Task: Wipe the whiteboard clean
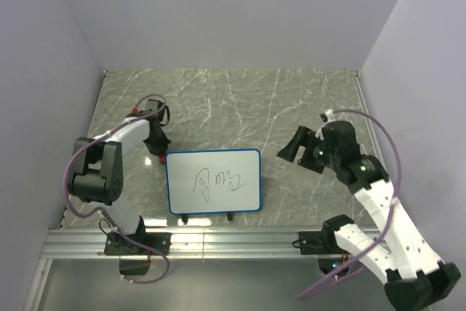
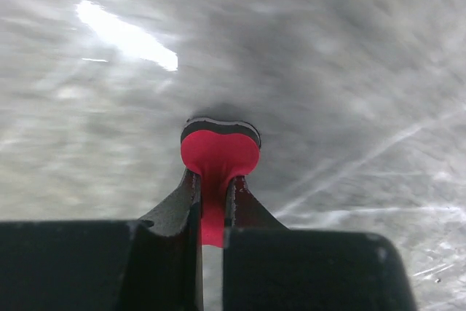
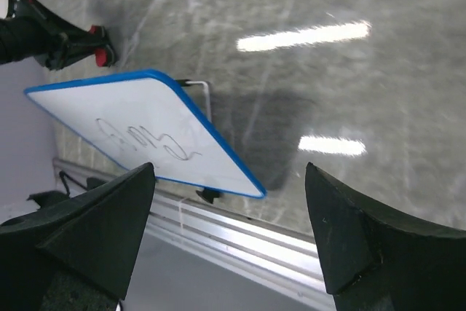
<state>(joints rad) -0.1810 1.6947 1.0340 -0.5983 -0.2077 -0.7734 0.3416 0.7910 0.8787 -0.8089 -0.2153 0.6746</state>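
Note:
The whiteboard (image 1: 212,180), white with a blue rim and black scribbles, stands on small black feet near the table's front edge; it also shows in the right wrist view (image 3: 138,132). My left gripper (image 1: 159,152) is just off the board's upper left corner, shut on a small red-and-black eraser (image 2: 220,152) held over the marble table. In the right wrist view the eraser (image 3: 102,54) shows as a red tip beyond the board. My right gripper (image 1: 289,152) is open and empty, hovering to the right of the board, its fingers (image 3: 95,234) wide apart.
The table is grey marble (image 1: 240,107) with purple walls on three sides. An aluminium rail (image 1: 240,242) runs along the front edge by the arm bases. Purple cables loop off both arms.

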